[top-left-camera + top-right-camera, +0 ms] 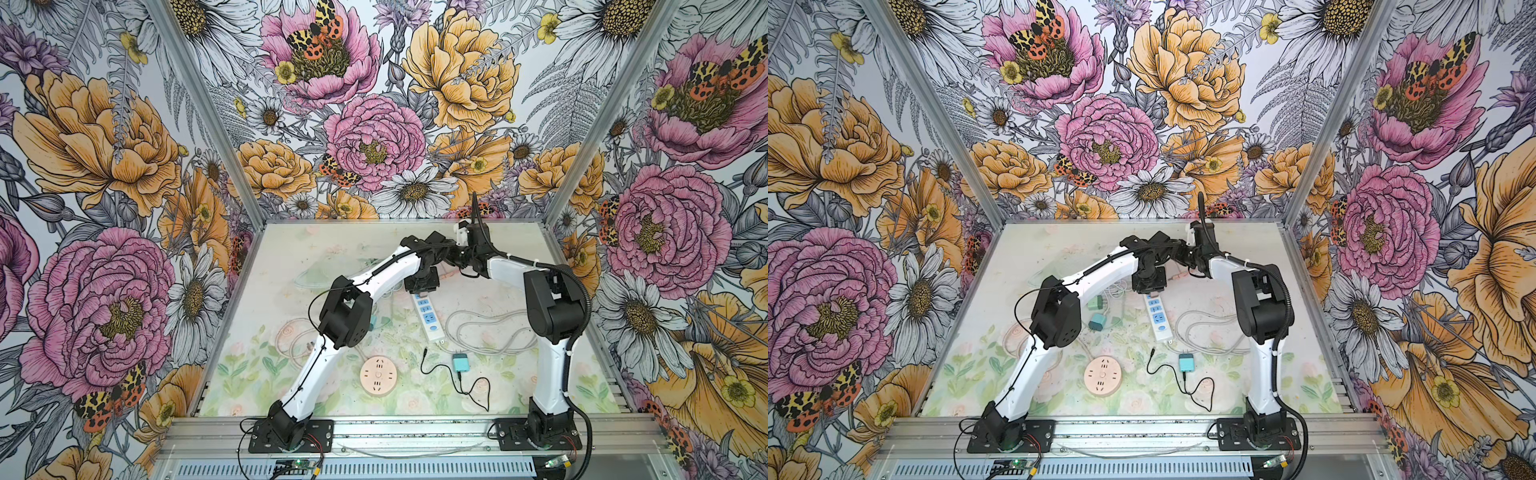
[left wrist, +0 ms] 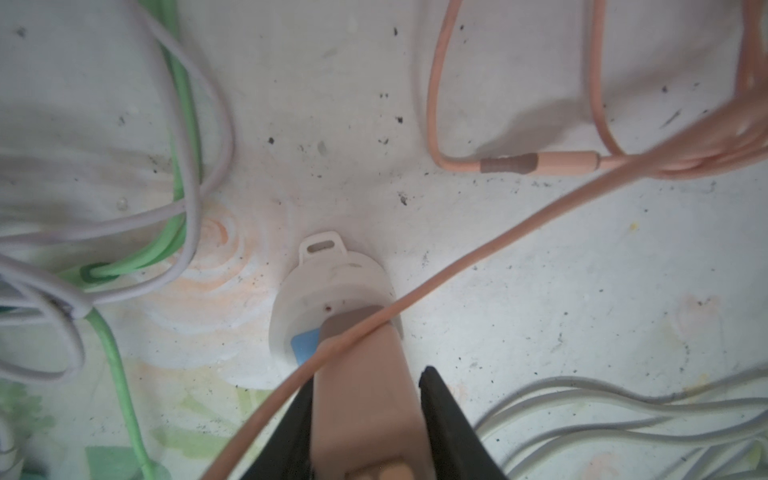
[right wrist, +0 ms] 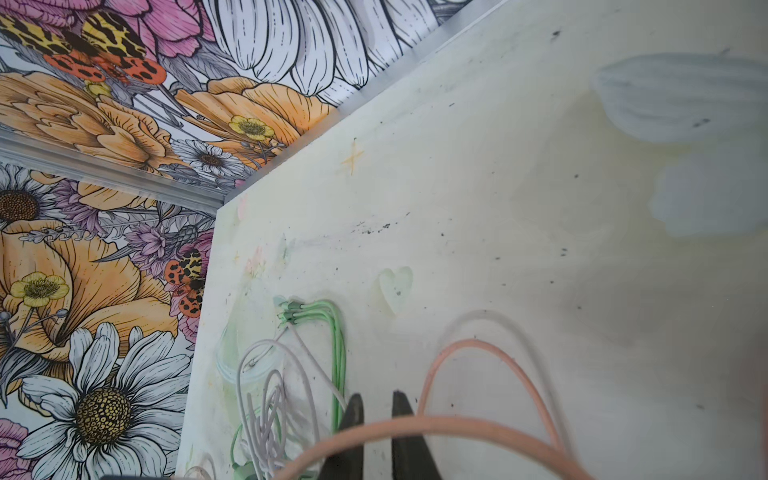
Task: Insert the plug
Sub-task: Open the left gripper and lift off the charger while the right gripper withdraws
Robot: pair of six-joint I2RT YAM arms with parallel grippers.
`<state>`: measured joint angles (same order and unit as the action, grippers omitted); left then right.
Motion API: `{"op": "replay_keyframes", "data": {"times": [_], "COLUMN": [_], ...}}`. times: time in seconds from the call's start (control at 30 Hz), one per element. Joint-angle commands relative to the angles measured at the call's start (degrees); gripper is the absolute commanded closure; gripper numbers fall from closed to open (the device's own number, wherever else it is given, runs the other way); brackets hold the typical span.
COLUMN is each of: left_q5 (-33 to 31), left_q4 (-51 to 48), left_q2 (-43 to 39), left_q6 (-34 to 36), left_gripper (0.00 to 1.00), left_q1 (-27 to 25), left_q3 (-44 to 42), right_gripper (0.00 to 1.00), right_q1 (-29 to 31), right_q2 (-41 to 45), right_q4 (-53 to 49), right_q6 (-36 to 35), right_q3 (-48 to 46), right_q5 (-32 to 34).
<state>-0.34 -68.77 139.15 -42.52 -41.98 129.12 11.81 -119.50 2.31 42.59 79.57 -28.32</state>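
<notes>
Both arms bend inward and downward; left jaws stand slightly spread around the peach rectangular plastic plug [image 2: 370,395]; right jaws stand slightly open.

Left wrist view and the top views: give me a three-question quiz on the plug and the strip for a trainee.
1. Multiple choice: in the left wrist view, what colour is the plug between the black jaws? A green, B peach, C teal.
2. True or false: in a top view, the teal adapter is plugged into the white power strip.
3. Short answer: in the left wrist view, what runs across the top of the plug?

Key
1. B.
2. False: it lies on the table, apart from the strip.
3. A peach cable.
</notes>
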Motion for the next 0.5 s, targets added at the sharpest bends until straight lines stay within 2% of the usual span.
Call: {"op": "replay_keyframes", "data": {"times": [0.0, 0.13, 0.23, 0.3, 0.47], "left_q5": [0.9, 2.6, 5.0, 5.0, 4.9], "left_q4": [-0.7, -0.7, -1.0, -1.1, -1.2], "left_q2": [0.7, -1.4, -3.5, -5.7, -10.9], "left_q6": [2.1, 4.4, 6.7, 8.2, 12.6], "left_gripper": [0.61, 0.59, 0.53, 0.49, 0.46], "left_q1": [0.7, 0.8, 0.9, 0.8, -0.6], "left_q3": [0.8, 0.5, 0.0, -1.5, -5.3], "right_gripper": [0.84, 0.84, 0.84, 0.84, 0.84], "right_q1": [-0.6, -0.7, -0.9, -0.9, -1.2], "right_q2": [0.3, 1.2, 2.2, 3.3, 5.4], "right_q4": [-2.8, -3.0, -3.1, -3.1, -3.6], "right_q6": [-1.0, -1.4, -1.0, -0.9, -1.0], "right_q3": [1.3, -0.5, -2.2, -3.5, -5.6], "right_q5": [1.2, 0.8, 0.8, 1.2, 1.7]}}
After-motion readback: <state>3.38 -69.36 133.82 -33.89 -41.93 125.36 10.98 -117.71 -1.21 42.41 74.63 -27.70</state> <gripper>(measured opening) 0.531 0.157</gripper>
